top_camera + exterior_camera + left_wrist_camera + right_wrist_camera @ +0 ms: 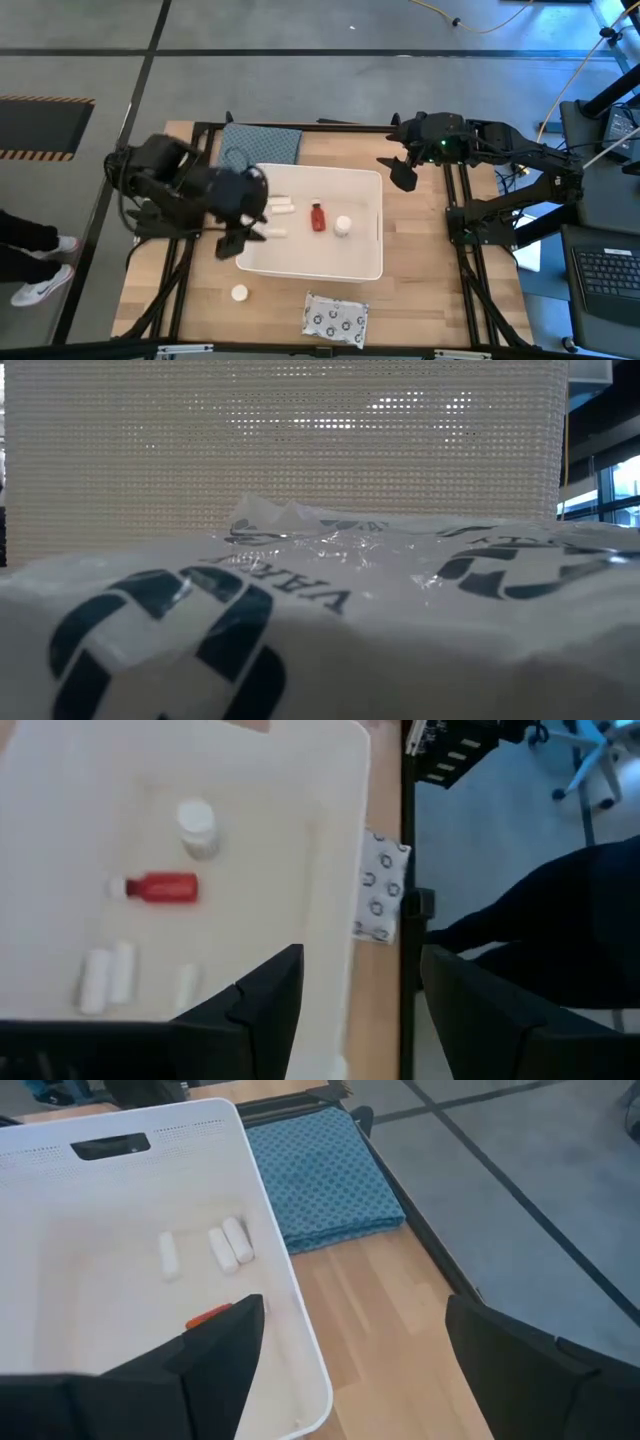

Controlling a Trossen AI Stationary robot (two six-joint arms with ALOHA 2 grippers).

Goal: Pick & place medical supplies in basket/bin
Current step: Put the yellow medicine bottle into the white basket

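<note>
The left gripper hangs open over the white bin's left edge. Inside lie white tubes, a red bottle and a white bottle — the right gripper waits open, far right.

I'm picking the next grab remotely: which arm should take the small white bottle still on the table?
Probably left. The small white bottle lies on the wood outside the basket's near-left corner, and the left gripper hangs over that edge, empty. The right gripper waits beyond the far-right corner.

Lab – floor tape, laptop
</note>
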